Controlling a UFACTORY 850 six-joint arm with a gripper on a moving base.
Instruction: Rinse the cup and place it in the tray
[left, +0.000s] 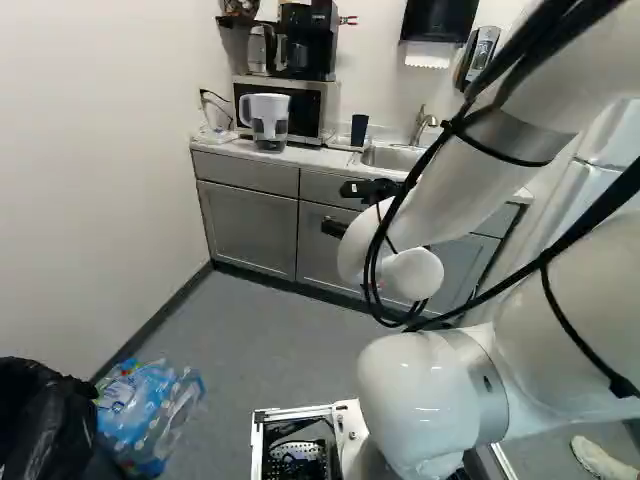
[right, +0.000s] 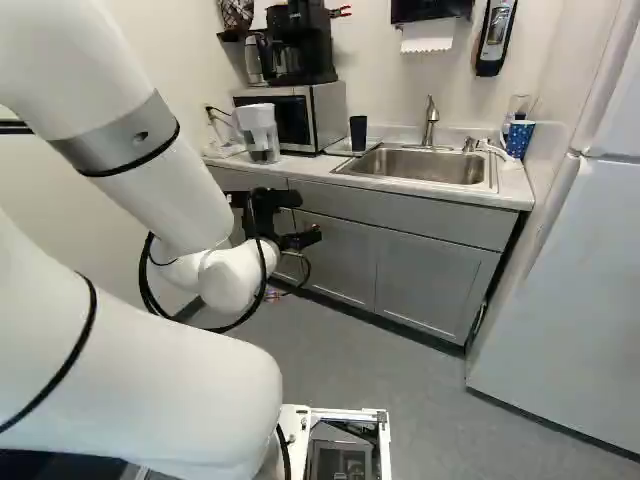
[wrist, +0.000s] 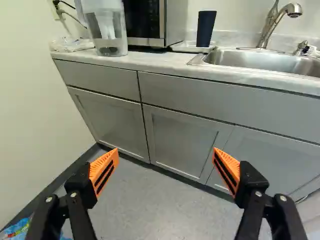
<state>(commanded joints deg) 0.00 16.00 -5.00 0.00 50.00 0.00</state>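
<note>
My gripper (right: 305, 217) hangs in front of the lower cabinets, well short of the counter. In the wrist view the gripper (wrist: 166, 162) is wide open, with nothing between its orange pads. A dark blue cup (wrist: 205, 29) stands at the back of the counter, between microwave and sink, and also shows in the right base view as the dark cup (right: 358, 133). The low white tray (wrist: 186, 48) lies at the cup's foot, beside the microwave. To the cup's other side is the steel sink (right: 425, 165) with its faucet (right: 431, 122).
A water pitcher (right: 260, 133) stands on the counter before the microwave (right: 325, 115). Grey cabinets (right: 400, 240) front the counter, and a white fridge (right: 570, 320) rises beside it. Bottles in plastic wrap (left: 150, 410) and a black bag (left: 45, 420) lie by the left wall.
</note>
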